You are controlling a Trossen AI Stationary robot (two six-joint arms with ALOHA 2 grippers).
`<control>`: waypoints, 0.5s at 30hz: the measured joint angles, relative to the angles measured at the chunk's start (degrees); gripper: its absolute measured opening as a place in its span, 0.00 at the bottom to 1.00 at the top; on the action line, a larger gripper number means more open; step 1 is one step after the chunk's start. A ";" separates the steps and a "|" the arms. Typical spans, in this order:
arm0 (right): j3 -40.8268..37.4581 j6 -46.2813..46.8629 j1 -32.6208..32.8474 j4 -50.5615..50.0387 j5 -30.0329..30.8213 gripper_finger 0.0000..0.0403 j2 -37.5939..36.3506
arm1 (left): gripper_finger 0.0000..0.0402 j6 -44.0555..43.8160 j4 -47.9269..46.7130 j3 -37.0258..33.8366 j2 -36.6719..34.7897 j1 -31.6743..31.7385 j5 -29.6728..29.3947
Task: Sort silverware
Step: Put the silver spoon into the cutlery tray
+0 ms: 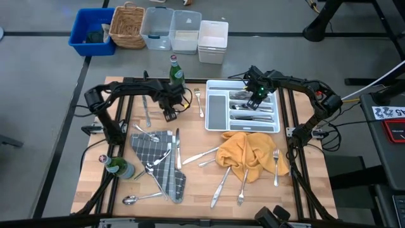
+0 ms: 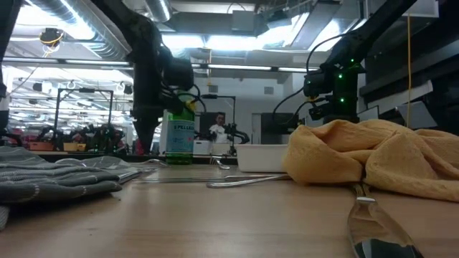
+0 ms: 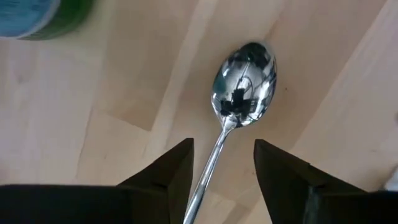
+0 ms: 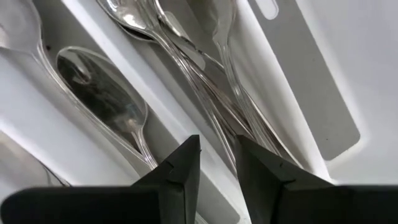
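Note:
A shiny spoon (image 3: pixel 239 87) lies flat on the wooden table, bowl up. My left gripper (image 3: pixel 224 162) is open just above it, one finger on either side of the handle (image 3: pixel 208 171), not touching it. In the high view this gripper (image 1: pixel 171 109) is near the green bottle. My right gripper (image 4: pixel 217 165) is open by a narrow gap over the white tray (image 1: pixel 273 123), above the handles of several spoons (image 4: pixel 186 68) that lie stacked in one compartment. More silverware (image 1: pixel 218 190) lies loose on the table.
A green bottle (image 1: pixel 176 69) stands just beyond my left gripper and another (image 1: pixel 120 168) stands near the left front. A grey checked cloth (image 1: pixel 158 158) and a yellow cloth (image 1: pixel 250 152) lie on the table with cutlery on and around them. Bins (image 1: pixel 171 28) stand beyond the far edge.

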 joint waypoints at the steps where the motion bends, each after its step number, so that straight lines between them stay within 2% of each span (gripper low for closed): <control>1: 0.00 0.48 0.00 0.00 0.00 0.26 0.00 | 0.38 0.42 -0.01 -0.01 0.48 0.00 -0.03; 15: 0.00 1.23 0.04 -0.31 -0.04 0.26 0.00 | 0.37 2.37 3.88 0.12 6.49 0.45 -0.55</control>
